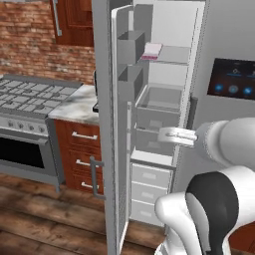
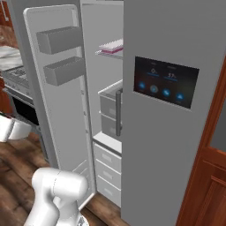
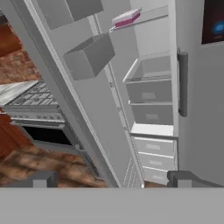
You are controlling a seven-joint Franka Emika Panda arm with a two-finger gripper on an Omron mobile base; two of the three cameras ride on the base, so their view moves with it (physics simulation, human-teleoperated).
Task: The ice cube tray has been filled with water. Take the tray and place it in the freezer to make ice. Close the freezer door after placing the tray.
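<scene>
So the tray (image 1: 152,51) is already shelved in the freezer (image 1: 164,107), your empty wide-open gripper (image 3: 111,178) sits out front, and the door (image 1: 117,134) stands ajar to its left.

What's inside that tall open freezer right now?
Inside the freezer, the pink ice cube tray lies on an upper shelf. Below are clear bins and white drawers; what the drawers hold is hidden.
</scene>
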